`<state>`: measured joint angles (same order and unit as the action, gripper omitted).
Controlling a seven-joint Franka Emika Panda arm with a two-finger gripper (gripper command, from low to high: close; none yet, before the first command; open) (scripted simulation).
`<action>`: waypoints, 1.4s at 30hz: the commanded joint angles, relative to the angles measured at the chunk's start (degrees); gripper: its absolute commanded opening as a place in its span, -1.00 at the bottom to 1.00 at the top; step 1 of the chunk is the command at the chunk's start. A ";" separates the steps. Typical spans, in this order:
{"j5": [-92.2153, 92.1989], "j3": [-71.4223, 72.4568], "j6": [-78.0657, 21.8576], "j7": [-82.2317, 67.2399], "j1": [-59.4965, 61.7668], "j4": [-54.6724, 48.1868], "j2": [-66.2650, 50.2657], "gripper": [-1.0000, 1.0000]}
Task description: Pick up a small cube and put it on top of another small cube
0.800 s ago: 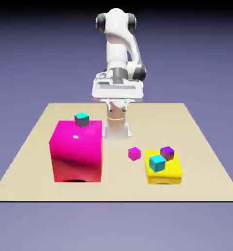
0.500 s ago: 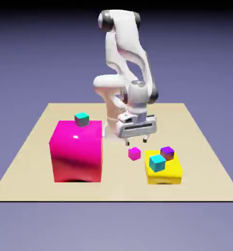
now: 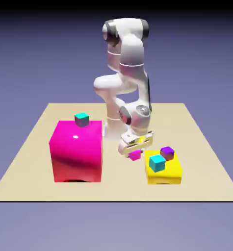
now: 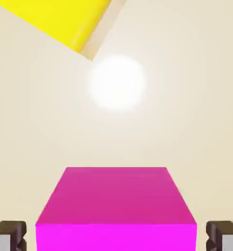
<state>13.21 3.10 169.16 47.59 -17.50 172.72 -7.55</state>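
A small magenta cube (image 3: 134, 156) lies on the tan table (image 3: 35, 147), just left of a yellow block (image 3: 165, 172). My gripper (image 3: 135, 152) has come down over this cube and stands open, one finger on each side. In the hand view the cube (image 4: 116, 206) fills the lower middle, with a gap between it and each grey fingertip (image 4: 10, 236). On the yellow block sit a small cyan cube (image 3: 157, 163) and a small purple cube (image 3: 167, 152). Another small cyan cube (image 3: 81, 119) rests on top of a big magenta block (image 3: 76, 152).
The yellow block's corner (image 4: 59, 17) shows at the hand view's upper left, close to the gripper. The big magenta block stands at the exterior view's left, a little apart from the arm. A bright glare spot lies on the table in the hand view.
The arm swung down from high above the table's back. The gripper dropped toward the small magenta cube and now straddles it. No cube has moved.
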 commanded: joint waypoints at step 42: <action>-18.40 -7.30 -59.83 37.01 48.35 -19.38 43.26 1.00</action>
